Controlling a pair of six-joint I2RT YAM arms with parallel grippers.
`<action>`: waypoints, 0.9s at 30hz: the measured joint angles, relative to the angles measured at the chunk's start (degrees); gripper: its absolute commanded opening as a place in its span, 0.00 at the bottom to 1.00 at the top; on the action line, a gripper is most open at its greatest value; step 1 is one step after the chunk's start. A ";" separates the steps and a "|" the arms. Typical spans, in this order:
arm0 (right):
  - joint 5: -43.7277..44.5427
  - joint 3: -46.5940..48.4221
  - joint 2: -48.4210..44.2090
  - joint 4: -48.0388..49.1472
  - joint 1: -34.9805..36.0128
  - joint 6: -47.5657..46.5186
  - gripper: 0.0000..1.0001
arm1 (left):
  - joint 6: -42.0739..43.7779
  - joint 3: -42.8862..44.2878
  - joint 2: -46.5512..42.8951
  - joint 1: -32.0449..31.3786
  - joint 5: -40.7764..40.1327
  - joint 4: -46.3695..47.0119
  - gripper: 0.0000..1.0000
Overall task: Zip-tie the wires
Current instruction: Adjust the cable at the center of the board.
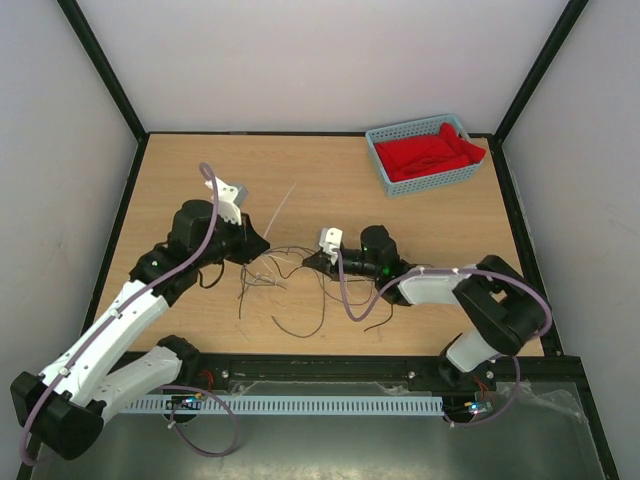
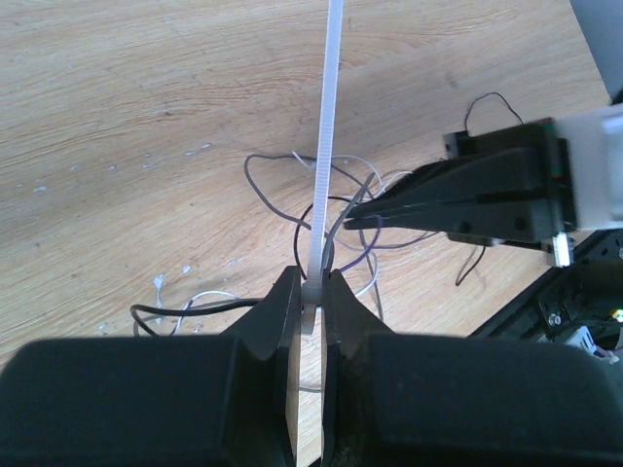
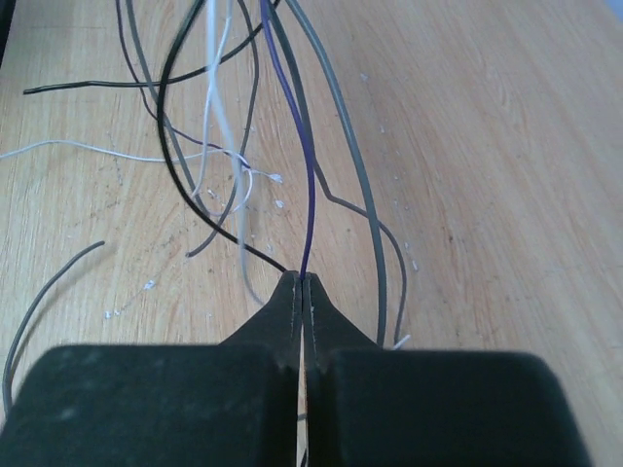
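Observation:
The zip tie (image 2: 327, 146) is a pale ribbed strip that runs straight up out of my left gripper (image 2: 313, 290), whose jaws are shut on its lower end. From above, the zip tie (image 1: 282, 208) slants away from the left gripper (image 1: 262, 243) toward the far side. The wires (image 1: 290, 272) hang in a loose tangle over the table between the two arms. My right gripper (image 3: 304, 282) is shut on a thin purple wire (image 3: 309, 165), and the other wires (image 3: 209, 146) fan out beyond it. In the left wrist view the right gripper (image 2: 350, 222) points at the zip tie from the right, over the wires (image 2: 292, 209).
A blue basket (image 1: 432, 182) with a red cloth (image 1: 430, 152) stands at the far right corner of the wooden table (image 1: 200, 170). Black frame posts run along the table's sides. Lilac cables loop along both arms.

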 measured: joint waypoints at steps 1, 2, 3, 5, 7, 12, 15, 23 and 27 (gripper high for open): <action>0.35 -0.44 -1.60 -1.31 0.02 -0.35 0.00 | 0.02 0.00 0.00 0.37 -0.11 -0.04 0.00; 0.63 -0.74 -3.10 -2.60 0.02 -0.61 0.00 | 0.02 0.00 0.00 0.74 -0.13 -0.11 0.00; 1.03 -0.98 -4.70 -4.09 0.02 -0.90 0.00 | 0.02 0.00 0.00 1.22 -0.13 -0.20 0.00; 1.57 -1.33 -7.23 -6.49 0.02 -1.40 0.00 | 0.04 0.00 0.00 2.01 -0.13 -0.39 0.00; 2.08 -1.62 -9.22 -8.87 0.02 -1.70 0.00 | 0.09 0.02 0.00 2.45 -0.13 -0.39 0.00; 3.78 -2.21 -11.63 -14.51 0.02 -2.25 0.00 | 0.26 0.02 0.00 3.08 -0.13 -0.44 0.00; 5.84 -2.43 -12.98 -17.07 -0.07 -2.25 0.00 | 0.31 0.02 0.00 3.54 -0.11 -0.57 0.00; 9.40 -3.82 -19.08 -19.28 -2.93 -1.70 0.00 | 0.55 0.02 -0.09 5.51 0.46 -1.46 0.00; 11.30 -4.70 -20.15 -19.32 -4.76 -1.01 0.00 | 0.66 0.02 -0.57 6.27 0.96 -1.86 0.00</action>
